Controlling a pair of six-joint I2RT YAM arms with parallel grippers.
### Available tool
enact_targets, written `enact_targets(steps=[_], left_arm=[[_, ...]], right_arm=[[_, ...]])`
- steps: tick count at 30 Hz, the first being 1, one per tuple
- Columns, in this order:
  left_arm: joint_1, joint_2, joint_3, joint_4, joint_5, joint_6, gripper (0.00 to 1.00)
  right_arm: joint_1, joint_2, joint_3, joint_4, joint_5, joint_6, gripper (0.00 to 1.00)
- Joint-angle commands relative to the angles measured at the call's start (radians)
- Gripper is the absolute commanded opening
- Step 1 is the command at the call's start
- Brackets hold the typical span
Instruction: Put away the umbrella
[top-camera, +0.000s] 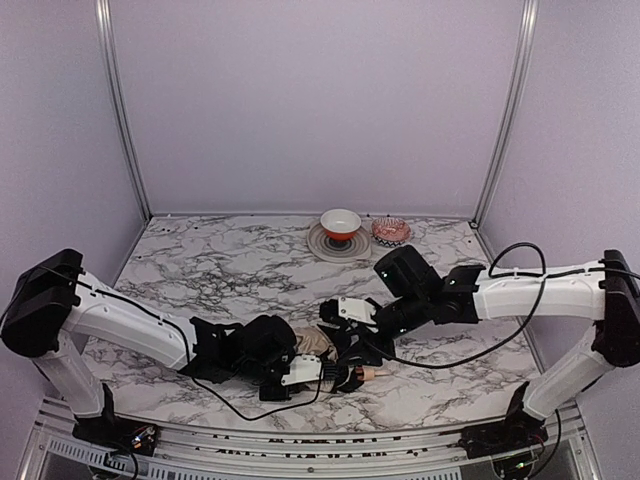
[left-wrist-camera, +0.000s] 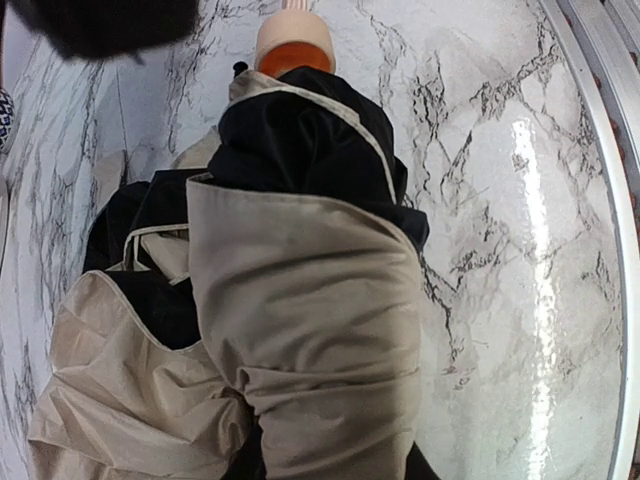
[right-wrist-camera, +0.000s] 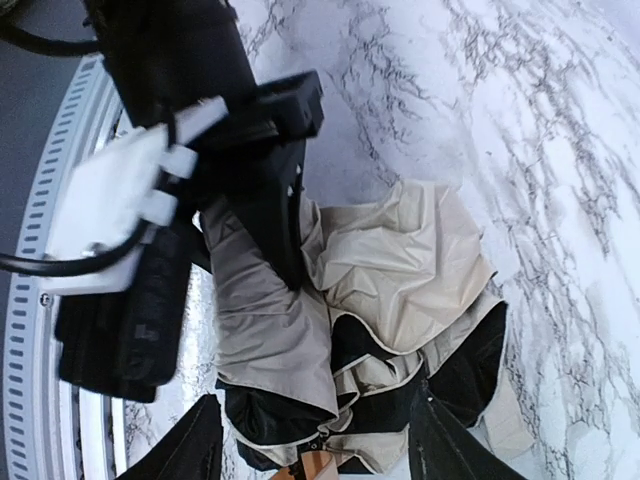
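Note:
The umbrella (top-camera: 315, 343) lies folded near the table's front edge, between both grippers. It is a bundle of wrinkled beige and black fabric, with its tan wooden handle (top-camera: 367, 375) pointing right. In the left wrist view the fabric (left-wrist-camera: 300, 300) fills the middle and lower left of the frame and hides my fingers, and the handle (left-wrist-camera: 293, 40) shows at the top. My left gripper (top-camera: 325, 372) is shut on the rolled fabric; one of its black fingers (right-wrist-camera: 280, 210) presses on the cloth. My right gripper (right-wrist-camera: 320, 445) is open just above the umbrella (right-wrist-camera: 400, 260), its fingers standing either side of the handle end (right-wrist-camera: 318, 468).
A red-and-white bowl (top-camera: 341, 225) on a grey plate (top-camera: 322, 243) stands at the back centre, with a small pink dish (top-camera: 391, 231) beside it. The table's metal front rail (left-wrist-camera: 610, 200) runs close to the umbrella. Walls enclose the back and sides.

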Motion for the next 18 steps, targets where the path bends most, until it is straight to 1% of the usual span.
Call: enact_targets(steps=[1, 3, 5, 7, 9, 12, 13, 14, 16, 18], left_arm=[[0.068, 0.1, 0.029, -0.314, 0.218, -0.012, 0.0], [0.118, 0.139, 0.077, -0.365, 0.288, -0.015, 0.0], [0.158, 0.172, 0.119, -0.405, 0.342, -0.024, 0.0], [0.19, 0.202, 0.158, -0.462, 0.407, -0.026, 0.0], [0.211, 0.229, 0.188, -0.512, 0.459, -0.026, 0.0], [0.226, 0.268, 0.224, -0.568, 0.502, -0.023, 0.0], [0.228, 0.277, 0.234, -0.577, 0.515, -0.017, 0.0], [0.231, 0.283, 0.238, -0.583, 0.519, -0.014, 0.0], [0.241, 0.287, 0.248, -0.595, 0.538, -0.01, 0.0], [0.253, 0.289, 0.252, -0.602, 0.554, -0.007, 0.0]], right_arm=[[0.002, -0.165, -0.104, 0.108, 0.063, 0.01, 0.6], [0.033, -0.248, -0.201, 0.21, 0.131, -0.006, 0.6], [0.106, -0.317, -0.292, 0.292, 0.231, -0.082, 0.6], [0.187, -0.36, -0.38, 0.387, 0.323, -0.141, 0.62], [0.221, -0.36, -0.426, 0.467, 0.377, -0.165, 0.64], [0.241, -0.281, -0.421, 0.543, 0.446, -0.19, 0.67], [0.243, -0.229, -0.409, 0.549, 0.472, -0.205, 0.93], [0.243, -0.191, -0.39, 0.549, 0.501, -0.222, 0.99], [0.244, -0.132, -0.352, 0.535, 0.555, -0.252, 1.0], [0.244, -0.071, -0.328, 0.517, 0.57, -0.294, 1.0]])
